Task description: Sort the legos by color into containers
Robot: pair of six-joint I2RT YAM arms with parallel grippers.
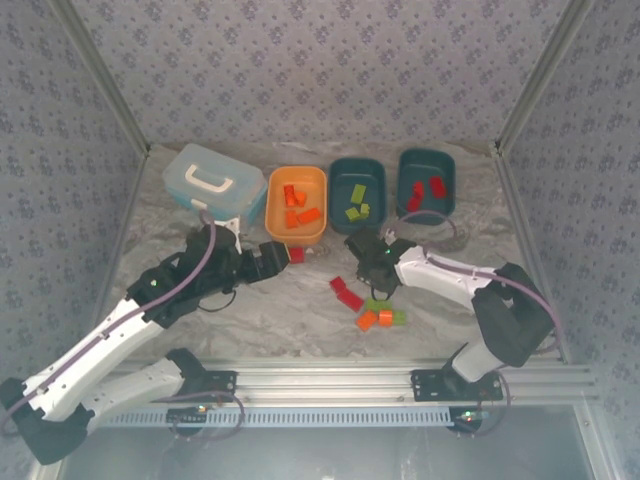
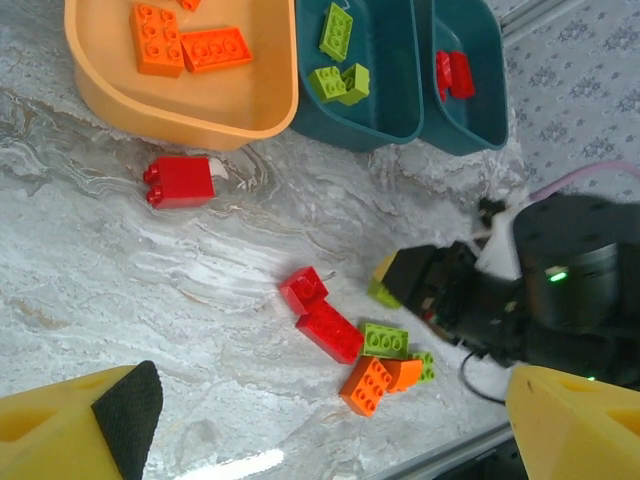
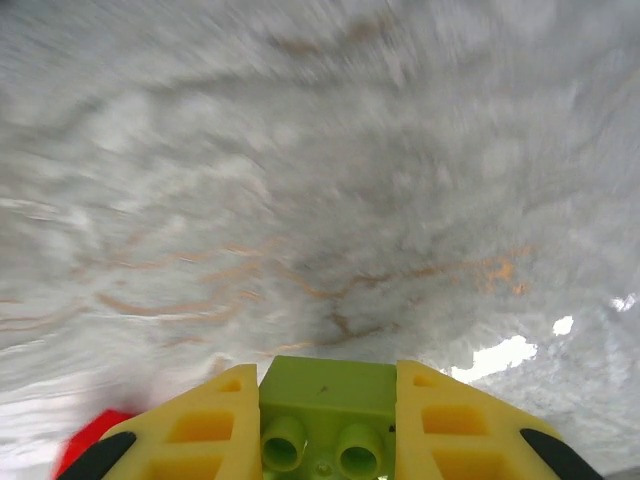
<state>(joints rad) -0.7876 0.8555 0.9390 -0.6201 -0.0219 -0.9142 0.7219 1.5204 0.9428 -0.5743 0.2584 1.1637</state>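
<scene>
Okay, right hand [image 3: 328,432] pinches a lime green brick [image 3: 328,392], two studs showing, over the marbled tabletop [image 3: 320,200]. Left hand [image 1: 277,257] spread wide, near a red brick [image 1: 296,255] just beside the orange bin [image 1: 275,215]. Loose bricks [image 2: 365,385], red, orange and lime, lie between the arms. Teal bins [image 1: 372,178] hold lime and red pieces.

Left arm [image 1: 100,340], right arm [image 1: 440,272] — white shells, black joints, lilac cables — yellow claw fingers [image 2: 570,420], black pads [image 2: 130,405].
</scene>
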